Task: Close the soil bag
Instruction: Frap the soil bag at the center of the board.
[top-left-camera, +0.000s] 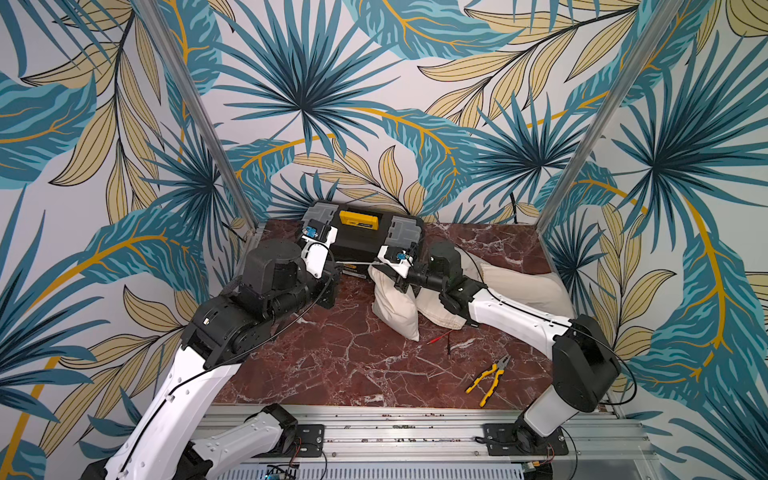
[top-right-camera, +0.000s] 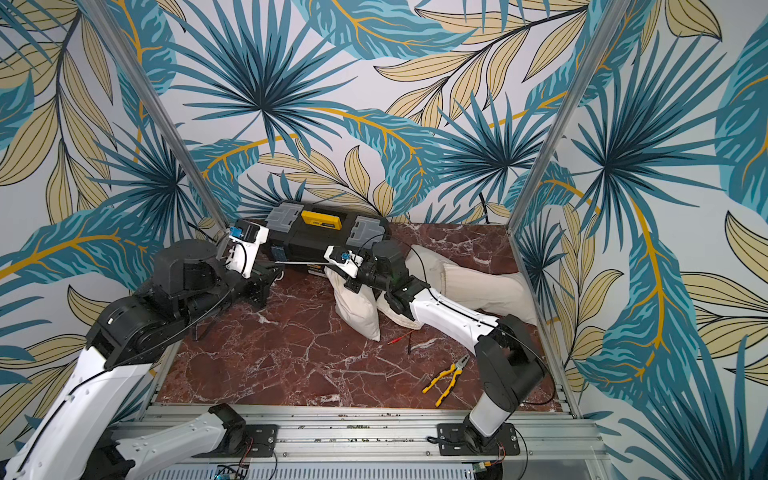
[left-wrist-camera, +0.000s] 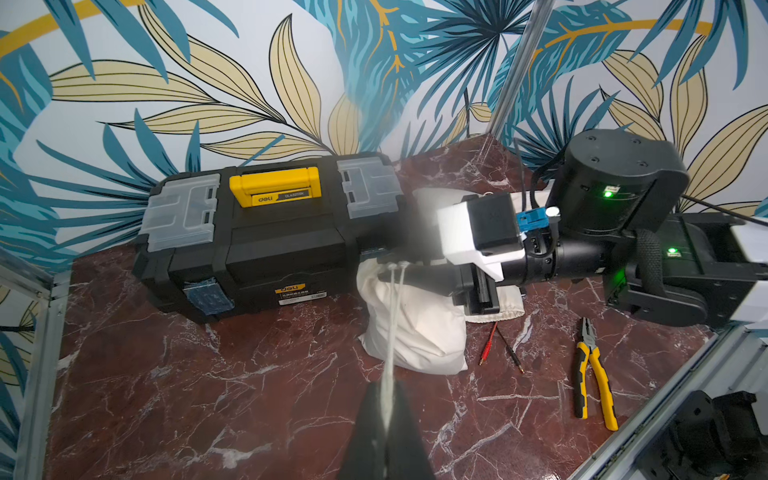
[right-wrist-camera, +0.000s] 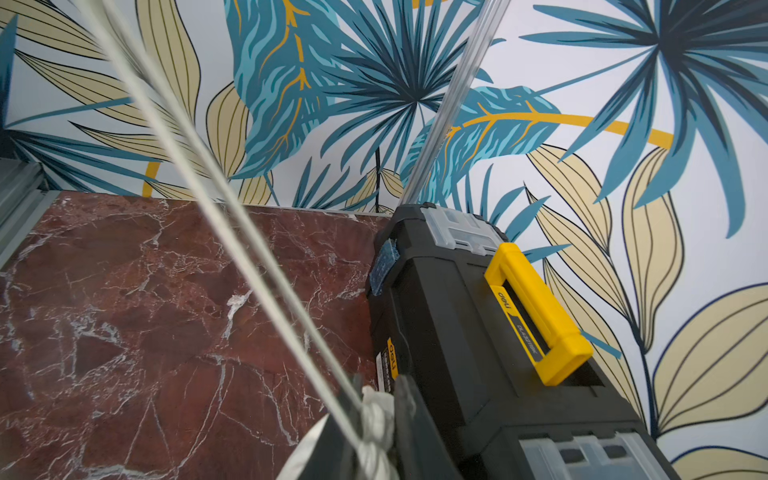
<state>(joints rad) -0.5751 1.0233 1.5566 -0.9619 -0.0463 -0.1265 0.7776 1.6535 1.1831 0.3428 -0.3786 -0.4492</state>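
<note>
The soil bag (top-left-camera: 395, 309) (left-wrist-camera: 419, 336) is a cream cloth sack standing in front of the toolbox, its mouth gathered tight. A pale drawstring (top-left-camera: 357, 262) (left-wrist-camera: 392, 324) (right-wrist-camera: 232, 216) runs taut from the neck to my left gripper (left-wrist-camera: 384, 384) (top-left-camera: 337, 266), which is shut on it. My right gripper (right-wrist-camera: 376, 395) (top-left-camera: 377, 267) (left-wrist-camera: 388, 268) sits at the bag's top, jaws closed on either side of the bunched neck (right-wrist-camera: 376, 419), cloth filling the gap between them.
A black toolbox (top-left-camera: 361, 239) (right-wrist-camera: 457, 332) with a yellow handle stands just behind the bag at the back wall. Another cream cloth sack (top-left-camera: 519, 286) lies under the right arm. Red and black probe leads (top-left-camera: 442, 338) and yellow pliers (top-left-camera: 490, 378) lie front right.
</note>
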